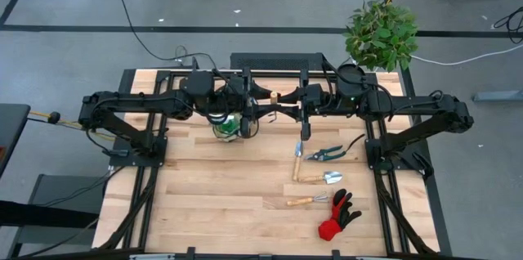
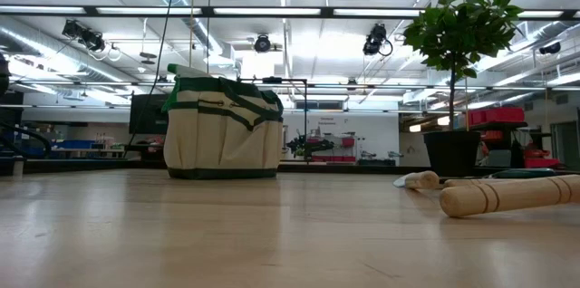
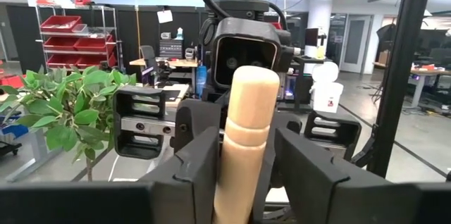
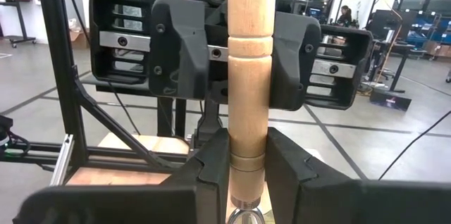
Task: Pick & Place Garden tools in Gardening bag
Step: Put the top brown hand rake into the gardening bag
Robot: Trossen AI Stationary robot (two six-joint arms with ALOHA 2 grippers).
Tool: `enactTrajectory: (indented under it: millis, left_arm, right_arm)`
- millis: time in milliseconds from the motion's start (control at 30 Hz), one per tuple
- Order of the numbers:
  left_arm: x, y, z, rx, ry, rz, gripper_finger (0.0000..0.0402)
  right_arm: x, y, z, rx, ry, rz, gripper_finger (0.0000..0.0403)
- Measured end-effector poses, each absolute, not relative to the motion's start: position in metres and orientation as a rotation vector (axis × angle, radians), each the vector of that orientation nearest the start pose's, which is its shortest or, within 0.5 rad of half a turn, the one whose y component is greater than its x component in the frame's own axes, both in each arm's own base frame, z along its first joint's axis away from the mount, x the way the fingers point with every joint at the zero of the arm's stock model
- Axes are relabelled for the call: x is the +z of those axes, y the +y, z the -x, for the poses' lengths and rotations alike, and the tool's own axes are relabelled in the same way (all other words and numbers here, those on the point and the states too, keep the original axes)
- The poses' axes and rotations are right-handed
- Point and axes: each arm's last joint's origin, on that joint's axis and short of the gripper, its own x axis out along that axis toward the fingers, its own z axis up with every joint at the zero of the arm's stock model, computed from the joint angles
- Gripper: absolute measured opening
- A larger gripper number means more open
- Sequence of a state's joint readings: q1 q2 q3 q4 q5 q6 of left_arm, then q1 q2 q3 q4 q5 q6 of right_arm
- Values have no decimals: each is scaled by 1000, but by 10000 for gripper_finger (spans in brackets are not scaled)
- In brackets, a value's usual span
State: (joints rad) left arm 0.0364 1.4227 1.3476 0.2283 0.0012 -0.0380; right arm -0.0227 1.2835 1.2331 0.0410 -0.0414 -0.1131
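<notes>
We see a wooden-handled tool [image 4: 251, 69] pinched by the right gripper [image 4: 250, 171] around its lower handle, its upper end between the fingers of the left gripper [image 3: 245, 164] (contact there is unclear), both above the table's [image 1: 204, 186] far edge beside the gardening bag [image 1: 230, 126].

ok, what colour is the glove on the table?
Red and black glove, best seen in the high view.
</notes>
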Motion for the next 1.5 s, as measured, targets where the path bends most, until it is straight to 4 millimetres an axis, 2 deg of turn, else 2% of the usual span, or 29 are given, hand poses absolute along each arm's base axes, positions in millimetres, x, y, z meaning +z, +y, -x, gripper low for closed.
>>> enactTrajectory:
  millis: [500,900,1500]
  left_arm:
    - [421,12,-325,32,-154,32,96]
    - [421,12,-325,32,-153,31,90]
    - [419,12,-325,31,-139,38,86]
  right_arm:
    - [403,-5,-290,21,9,110,68]
    - [403,-5,-290,20,9,109,69]
    - [403,-5,-290,18,7,97,150]
